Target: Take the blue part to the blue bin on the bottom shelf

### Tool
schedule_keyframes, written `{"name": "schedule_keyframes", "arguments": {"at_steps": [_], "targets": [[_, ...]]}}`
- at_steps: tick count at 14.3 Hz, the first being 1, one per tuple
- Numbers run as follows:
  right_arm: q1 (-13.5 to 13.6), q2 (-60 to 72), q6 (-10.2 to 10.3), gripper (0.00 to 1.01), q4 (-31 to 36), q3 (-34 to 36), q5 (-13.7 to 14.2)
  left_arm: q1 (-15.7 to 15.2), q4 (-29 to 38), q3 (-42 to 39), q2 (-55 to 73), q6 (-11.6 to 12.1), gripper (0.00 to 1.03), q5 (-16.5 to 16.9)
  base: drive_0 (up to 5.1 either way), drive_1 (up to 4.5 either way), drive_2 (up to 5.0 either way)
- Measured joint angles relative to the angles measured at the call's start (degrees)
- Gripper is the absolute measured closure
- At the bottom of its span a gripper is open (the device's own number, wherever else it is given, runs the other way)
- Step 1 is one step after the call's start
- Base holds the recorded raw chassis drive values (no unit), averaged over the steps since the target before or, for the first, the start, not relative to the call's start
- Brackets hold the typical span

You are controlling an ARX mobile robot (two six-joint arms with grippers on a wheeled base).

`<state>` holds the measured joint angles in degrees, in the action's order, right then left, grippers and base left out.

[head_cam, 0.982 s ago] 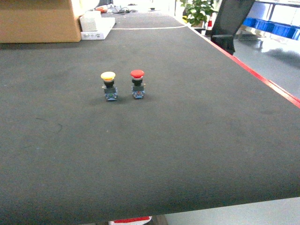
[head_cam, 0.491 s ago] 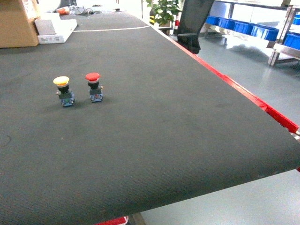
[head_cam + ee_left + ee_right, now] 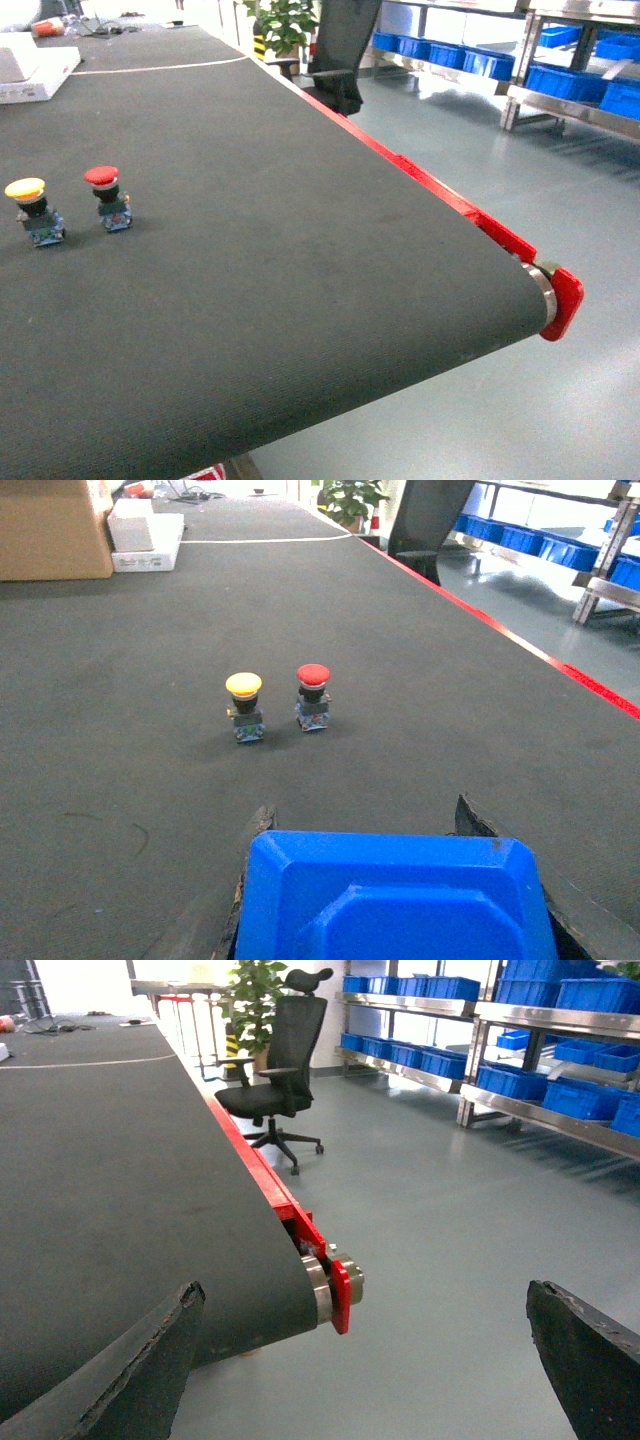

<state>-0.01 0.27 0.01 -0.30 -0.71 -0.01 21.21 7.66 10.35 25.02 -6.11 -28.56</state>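
The left gripper (image 3: 395, 905) is clamped on the blue part (image 3: 395, 900), held near the two push buttons (image 3: 280, 705) on the dark tabletop (image 3: 450, 700). The right gripper's (image 3: 365, 1360) fingers (image 3: 120, 1380) stand wide apart beyond the tabletop's end.

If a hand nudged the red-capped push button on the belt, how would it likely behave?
The red push button looks top-heavy, with a wide cap over a narrow body, so it would probably tip. Its round cap might let it roll. The textured belt likely resists sliding.

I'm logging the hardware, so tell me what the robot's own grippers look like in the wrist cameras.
The left gripper has dark, rough-edged fingers flanking a glossy blue block. The right gripper has two wide-set black fingers with worn, frayed-looking edges. No cables or markings show on either gripper.
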Motion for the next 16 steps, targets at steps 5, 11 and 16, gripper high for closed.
{"name": "schedule_keyframes", "arguments": {"at_steps": [5, 11, 16], "targets": [[0.00, 0.00, 0.00, 0.03, 0.00, 0.00, 0.00, 0.00, 0.00, 0.00, 0.00, 0.00, 0.59, 0.00, -1.4, -1.41, -1.4], [0.00, 0.00, 0.00, 0.03, 0.00, 0.00, 0.00, 0.00, 0.02, 0.00, 0.00, 0.00, 0.59, 0.00, -1.5, -1.48, -1.5], [0.00, 0.00, 0.00, 0.03, 0.00, 0.00, 0.00, 0.00, 0.02, 0.00, 0.00, 0.00, 0.59, 0.00, -1.5, -1.48, -1.5]]}}
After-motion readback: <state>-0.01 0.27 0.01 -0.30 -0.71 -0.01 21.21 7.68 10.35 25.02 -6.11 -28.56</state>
